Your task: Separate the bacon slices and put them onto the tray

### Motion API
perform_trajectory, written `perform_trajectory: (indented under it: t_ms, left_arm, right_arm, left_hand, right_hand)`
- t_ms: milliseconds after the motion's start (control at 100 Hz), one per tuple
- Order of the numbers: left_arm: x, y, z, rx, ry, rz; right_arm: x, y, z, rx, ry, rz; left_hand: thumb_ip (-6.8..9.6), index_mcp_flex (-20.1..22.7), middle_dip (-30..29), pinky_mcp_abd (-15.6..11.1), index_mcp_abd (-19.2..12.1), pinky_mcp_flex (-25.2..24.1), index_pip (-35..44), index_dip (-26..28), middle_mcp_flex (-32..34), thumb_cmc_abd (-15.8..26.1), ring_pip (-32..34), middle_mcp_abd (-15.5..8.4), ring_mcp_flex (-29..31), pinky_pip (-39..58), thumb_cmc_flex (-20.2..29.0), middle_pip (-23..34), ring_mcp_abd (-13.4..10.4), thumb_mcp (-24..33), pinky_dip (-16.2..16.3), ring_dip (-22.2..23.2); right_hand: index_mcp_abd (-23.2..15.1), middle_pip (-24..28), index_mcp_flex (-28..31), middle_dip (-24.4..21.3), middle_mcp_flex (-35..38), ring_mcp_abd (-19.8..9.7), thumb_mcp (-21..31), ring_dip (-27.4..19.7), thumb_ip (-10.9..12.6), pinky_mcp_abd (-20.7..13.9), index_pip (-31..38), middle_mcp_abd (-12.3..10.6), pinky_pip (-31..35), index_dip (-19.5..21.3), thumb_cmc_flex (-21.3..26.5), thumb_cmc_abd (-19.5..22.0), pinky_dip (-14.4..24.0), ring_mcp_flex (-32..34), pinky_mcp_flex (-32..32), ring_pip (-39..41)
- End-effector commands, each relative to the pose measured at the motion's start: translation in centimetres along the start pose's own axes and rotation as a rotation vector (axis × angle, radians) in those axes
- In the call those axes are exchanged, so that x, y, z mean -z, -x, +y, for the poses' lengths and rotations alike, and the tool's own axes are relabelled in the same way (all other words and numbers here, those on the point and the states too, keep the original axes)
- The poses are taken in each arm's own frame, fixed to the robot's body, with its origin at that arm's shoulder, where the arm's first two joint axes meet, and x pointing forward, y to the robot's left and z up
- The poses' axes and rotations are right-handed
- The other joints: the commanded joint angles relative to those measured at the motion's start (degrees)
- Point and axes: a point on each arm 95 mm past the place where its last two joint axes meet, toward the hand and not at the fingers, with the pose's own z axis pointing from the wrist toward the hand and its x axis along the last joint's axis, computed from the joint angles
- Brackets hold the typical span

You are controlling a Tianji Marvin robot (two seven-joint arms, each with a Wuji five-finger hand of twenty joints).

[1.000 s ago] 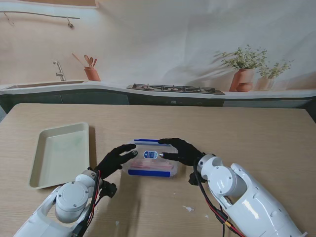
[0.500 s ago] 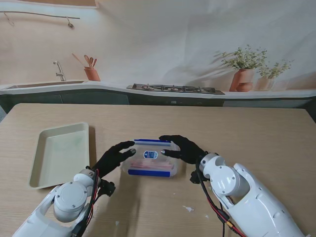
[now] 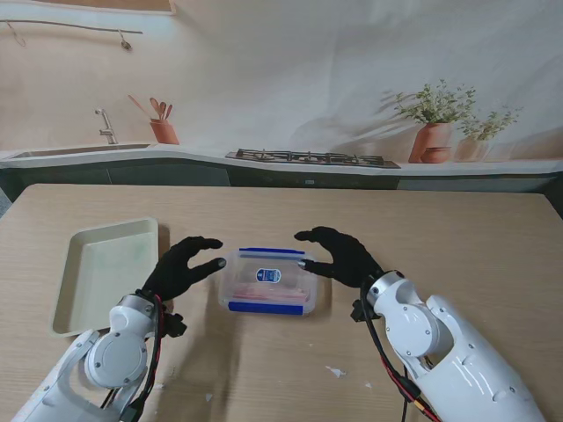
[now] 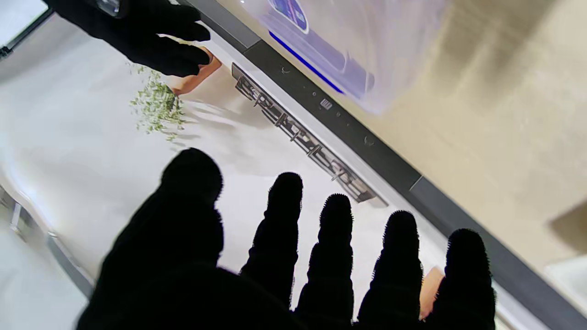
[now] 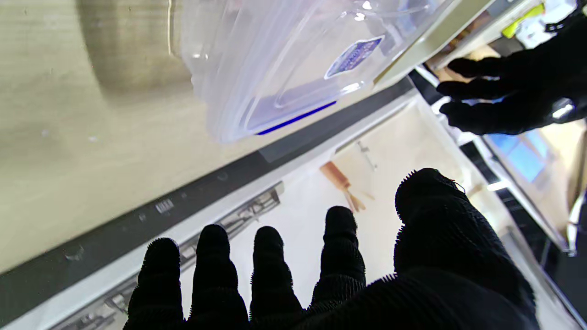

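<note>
Left hand point(image 3: 183, 265) and right hand point(image 3: 341, 256) hovering open, fingers spread, flanking but not touching the lidded plastic box point(image 3: 268, 280) of bacon, seemingly readying to open it, with the tray point(image 3: 107, 274) waiting bare at left.

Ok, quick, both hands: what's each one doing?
Left hand: open, holding nothing, beside the container.
Right hand: open, holding nothing.
</note>
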Motion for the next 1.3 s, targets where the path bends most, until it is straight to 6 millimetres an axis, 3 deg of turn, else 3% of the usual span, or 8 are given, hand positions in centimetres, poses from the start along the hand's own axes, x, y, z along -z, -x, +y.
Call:
perform_trajectory:
  t_ms: [0,110,410,470,560,620,1040,1290]
  left_arm:
    - [0.0,0.4,-1.2,-0.014,-0.030,0.031]
    - [0.0,0.4,-1.8,-0.061,-0.029,0.092]
    - [-0.6,-0.5,-0.5,-0.259,0.056,0.290]
    - [-0.7,-0.6,0.0,-0.298,0.089,0.308]
    - [-0.9,-0.8,0.8,-0.338,0.127,0.331]
    - [-0.9,-0.8,1.2,-0.368,0.157,0.338]
    - [-1.2,-0.1,3.1,-0.481,0.225,0.326]
    - [-1.5,0.5,4.0,-0.485,0.210,0.295]
  right_arm:
    - [0.7,-0.6,-0.3,-0.019,-0.003,0.023]
    - [1.4,-1.3,-0.2,-0.004,0.011,0.058]
    - [2.7,-3.7,-1.6,0.031,-0.009,0.139]
    - [2.8,-4.3,-2.1,0.016,-0.024,0.148]
    - [2.7,-5.1,-2.8,0.008,-0.050,0.159]
    - [2.6,-5.4,-3.2,0.015,-0.067,0.165]
    - [2.2,-5.8,-4.7,0.148,-0.162,0.184]
    - [2.2,-5.9,-5.1,0.209,-0.206,0.204]
  left_hand:
    - [0.97,3.38,-0.37,-2.23,-0.61,-1.49,0.58,0.84,1.84,-1.89,1.79,-2.64,1.75,-1.06,-0.42,-0.53,-2.46,7.32,0.69,0.37]
    - [0.40,4.97,-7.11,-3.61,-1.11,-2.61,0.04,-0.03,3.14,-2.86,0.11,-3.53,2.35,-4.55,2.57,-4.02,-5.78,15.35,-6.55,-3.50]
    - [-2.50,6.64,-9.52,-5.99,-1.46,8.16,0.65,0.12,4.29,-5.76,3.82,-4.89,3.10,-3.48,10.39,-3.64,-9.85,18.37,-14.85,-8.35]
    - [-2.69,6.60,-9.40,-6.54,-2.10,8.60,0.99,0.36,4.23,-6.00,4.53,-5.16,3.31,-3.00,10.41,-3.40,-9.82,18.65,-15.32,-8.52]
    - [-3.37,6.73,-9.06,-7.82,-2.54,3.87,2.06,0.69,4.86,-7.09,6.21,-5.23,4.10,12.30,10.24,-2.78,-9.56,20.96,-17.21,-9.56]
    - [-3.49,6.65,-9.00,-8.46,-3.04,-1.43,2.30,0.77,4.72,-6.94,6.39,-5.50,4.36,28.52,11.04,-2.70,-9.73,20.66,-24.04,-9.58]
    - [-4.35,8.71,-8.52,-9.11,-2.38,-0.88,3.09,0.77,8.16,-7.60,8.05,-5.55,7.53,37.77,15.20,-1.74,-9.63,20.19,-23.21,-9.21]
    - [-3.75,9.75,-8.14,-14.28,-1.50,-0.04,3.49,0.65,8.81,-6.87,9.63,-4.35,7.98,40.70,19.07,-1.20,-8.51,17.97,-22.42,-9.21]
  right_hand:
    - [0.33,1.16,0.69,0.55,-0.02,-2.58,-1.63,-0.23,2.19,-2.18,0.72,-0.54,0.57,1.08,1.88,1.91,1.09,-2.24,-1.17,-0.80]
    - [2.88,2.10,1.66,0.91,-0.02,-3.23,-2.08,-0.68,2.32,-2.57,1.57,-0.65,0.17,2.22,3.92,2.29,1.20,-1.99,-1.41,-1.61]
    - [11.99,10.11,8.41,4.12,-0.14,-3.11,-2.78,1.08,3.08,-2.91,5.00,0.78,-0.49,5.26,10.02,3.18,1.10,-1.88,-0.29,1.77]
    - [13.00,12.03,10.19,4.15,-0.35,-3.27,6.87,1.33,2.09,-3.17,4.80,1.17,-0.83,6.99,6.06,1.15,0.79,-1.86,-0.04,2.35]
    - [14.15,13.83,12.60,5.08,-0.44,-3.33,11.10,1.62,1.71,-3.29,5.18,1.41,-0.83,7.19,4.81,0.46,0.75,-1.79,0.02,2.90]
    - [14.75,14.87,14.30,5.46,-0.44,-3.38,13.24,1.72,1.43,-3.43,5.02,1.44,-1.08,7.13,4.10,0.09,0.46,-1.73,0.18,3.08]
    - [15.59,14.95,15.91,5.39,-0.08,-3.55,15.39,1.72,1.24,-4.06,4.14,1.58,-1.85,7.04,3.68,-0.32,-0.21,-1.89,-0.40,3.05]
    - [15.29,14.74,15.89,5.28,-0.13,-3.31,15.64,1.75,1.16,-4.08,3.93,2.41,-2.01,7.29,3.41,-0.35,-0.50,-1.78,-0.10,3.14]
